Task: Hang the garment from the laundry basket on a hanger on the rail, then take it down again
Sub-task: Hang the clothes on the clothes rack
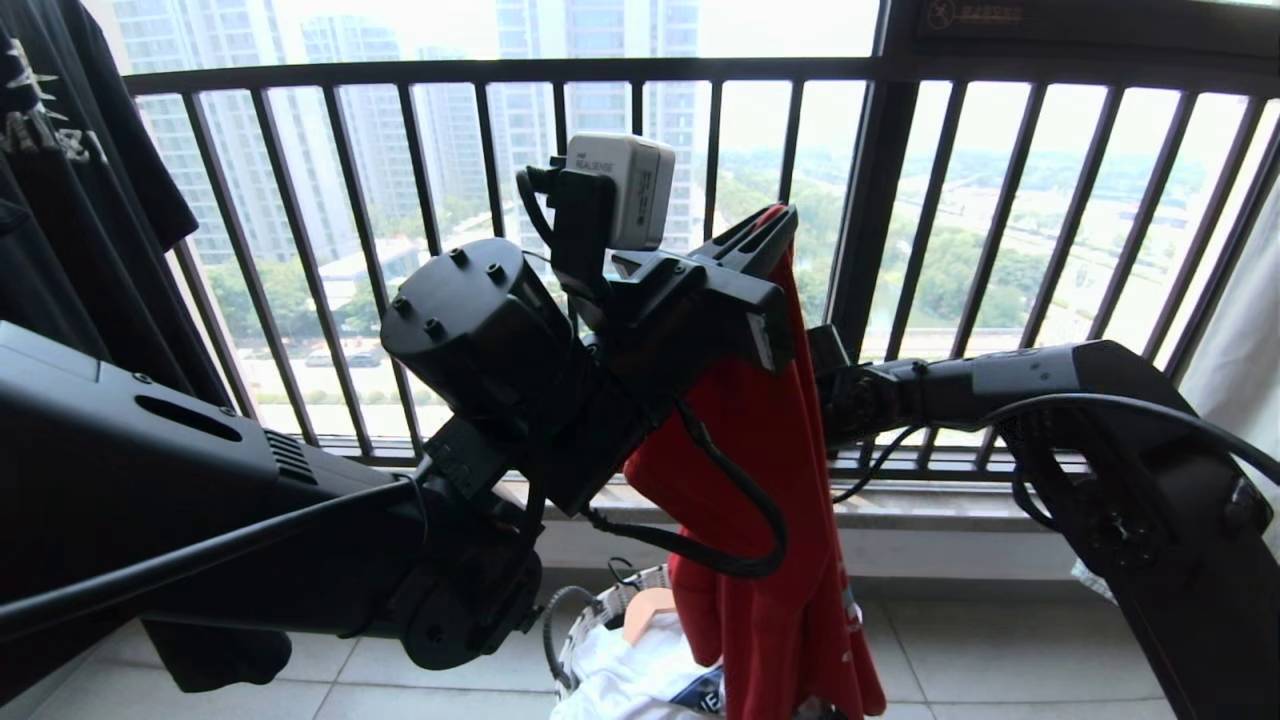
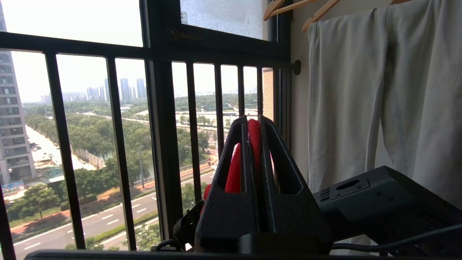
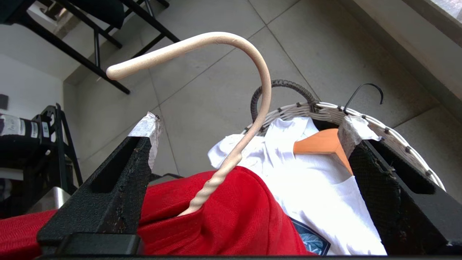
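- Left gripper (image 1: 770, 225) is up high in front of the window railing (image 1: 500, 70), fingers squeezed together on a fold of the red shirt (image 1: 770, 470) (the wrist view shows red cloth jammed right between the two black fingers (image 2: 285, 180)).
- The shirt hangs straight down from that pinch, its lower end just beside the basket (image 1: 600, 610) on the tiled floor (image 1: 1000, 650).
- Right gripper (image 3: 249, 133) reaches in from the right and sits behind the shirt in the head view; fingers spread wide, nothing between them touching.
- From its wrist view, the pale hanger (image 3: 252, 90) pokes its twisted neck up out of the red cloth and its hook curves between the spread fingers, touching neither.
- In the basket: a white shirt (image 3: 317, 187) on a wooden hanger (image 3: 321, 142) with a thin dark hook.
- A black shirt (image 1: 70, 200) hangs at far left, and pale cloth (image 2: 379, 101) hangs on wooden hangers by the wall.
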Motion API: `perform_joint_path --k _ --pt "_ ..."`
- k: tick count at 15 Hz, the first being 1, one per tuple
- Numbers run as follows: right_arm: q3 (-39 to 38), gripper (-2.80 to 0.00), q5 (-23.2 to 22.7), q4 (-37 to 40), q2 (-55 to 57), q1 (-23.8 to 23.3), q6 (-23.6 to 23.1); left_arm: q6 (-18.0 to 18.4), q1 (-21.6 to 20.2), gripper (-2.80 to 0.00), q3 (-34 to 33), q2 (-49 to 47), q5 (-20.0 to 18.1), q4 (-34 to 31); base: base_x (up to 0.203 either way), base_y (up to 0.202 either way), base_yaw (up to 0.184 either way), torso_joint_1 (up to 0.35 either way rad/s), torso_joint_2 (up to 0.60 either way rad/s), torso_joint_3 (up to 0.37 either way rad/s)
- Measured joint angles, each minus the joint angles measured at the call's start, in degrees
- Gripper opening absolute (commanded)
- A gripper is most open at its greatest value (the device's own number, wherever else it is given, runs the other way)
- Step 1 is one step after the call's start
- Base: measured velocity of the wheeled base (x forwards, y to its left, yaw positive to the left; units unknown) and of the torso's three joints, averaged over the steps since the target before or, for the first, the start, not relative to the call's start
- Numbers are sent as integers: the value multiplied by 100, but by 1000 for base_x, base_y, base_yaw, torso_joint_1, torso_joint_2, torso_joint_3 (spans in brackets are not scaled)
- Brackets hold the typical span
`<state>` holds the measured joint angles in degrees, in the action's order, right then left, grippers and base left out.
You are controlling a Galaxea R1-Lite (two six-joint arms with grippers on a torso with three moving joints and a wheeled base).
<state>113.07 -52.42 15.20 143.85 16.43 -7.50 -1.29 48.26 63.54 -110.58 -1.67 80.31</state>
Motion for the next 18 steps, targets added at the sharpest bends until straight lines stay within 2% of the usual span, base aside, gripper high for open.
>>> perform_joint_path --k 3,8,9,18 --pt "-4 0 0 326 -38 28 -33 4 0 -280 0 0 2 1 0 0 0 0 0 0" --pt "-4 0 0 780 -88 36 -351 24 -4 -280 10 0 7 1 0 0 0 0 0 0" --pt "-4 -280 0 781 -94 35 -355 22 -9 -280 10 0 10 1 0 0 0 0 0 0" --pt "0 -280 -2 805 -157 35 -349 17 -6 -280 10 -2 2 -16 0 0 0 0 0 0"
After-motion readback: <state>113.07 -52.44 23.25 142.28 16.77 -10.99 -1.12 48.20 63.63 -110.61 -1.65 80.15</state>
